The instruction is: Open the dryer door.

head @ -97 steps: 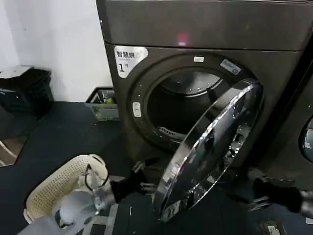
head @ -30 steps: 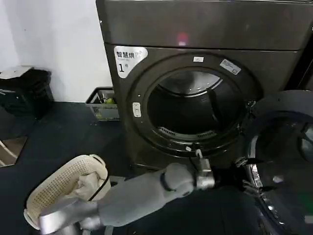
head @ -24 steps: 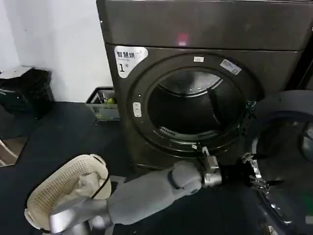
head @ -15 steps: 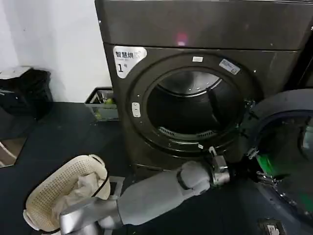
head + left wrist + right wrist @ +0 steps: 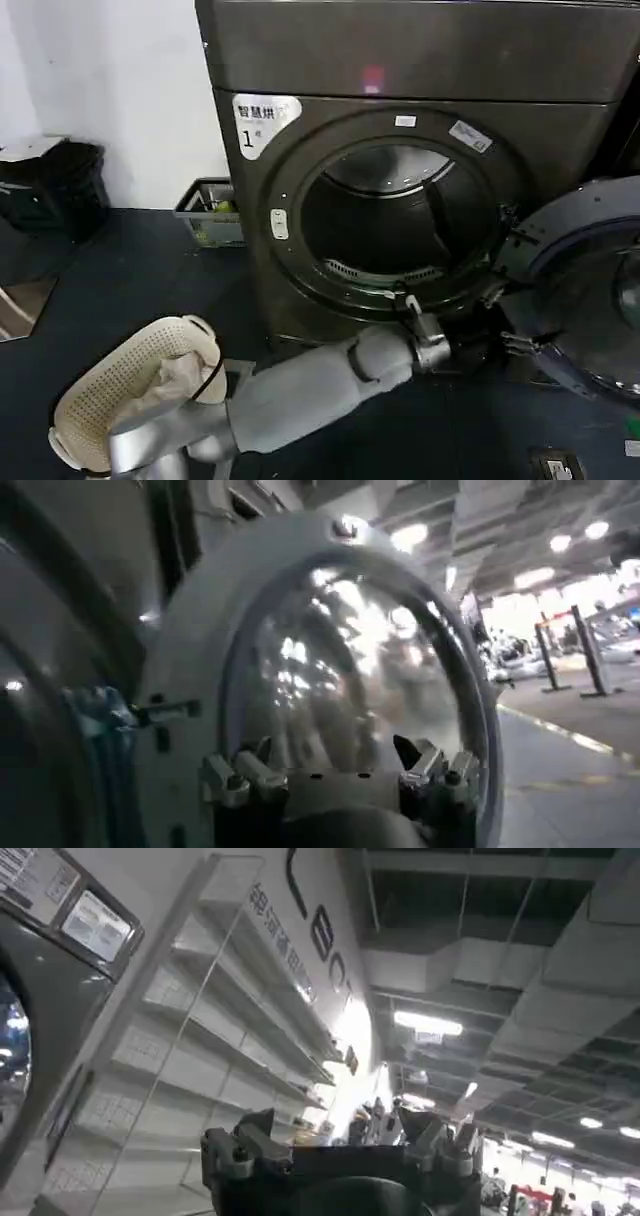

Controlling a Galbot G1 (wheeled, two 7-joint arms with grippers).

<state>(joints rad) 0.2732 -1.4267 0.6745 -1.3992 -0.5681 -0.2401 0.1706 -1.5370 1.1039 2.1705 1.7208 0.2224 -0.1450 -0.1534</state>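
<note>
Head view, left to right: cream laundry basket point(image 5: 130, 385) on the floor beside the left arm, which reaches across the front of the dryer point(image 5: 400, 180); its left pincer point(image 5: 478, 350) sits low by the drum opening's lower right, just off the near edge of the dryer door point(image 5: 585, 285). Door is swung out to the right, grey inner face toward the camera, drum mouth fully exposed. Judgement: task essentially done, with at most a little more swing and the arm's withdrawal remaining. Left wrist view confirms: left pincer point(image 5: 338, 770) fingers spread, nothing between them, pointing at the door's inner face point(image 5: 340, 650) close ahead (contact cannot be told). Right wrist view: right pincer point(image 5: 340, 1138) also spread and empty, aimed up toward ceiling lights and a white shelf wall point(image 5: 190, 1038), apparently idle. Writing: white sticker point(image 5: 262, 120) at the dryer's upper left carries a "1" with Chinese characters above, too small to read reliably; pink indicator light point(image 5: 372, 78) on the top panel; two small labels above the drum, illegible. Large dark lettering on the wall in the right wrist view, partly cut off, unreadable.
</note>
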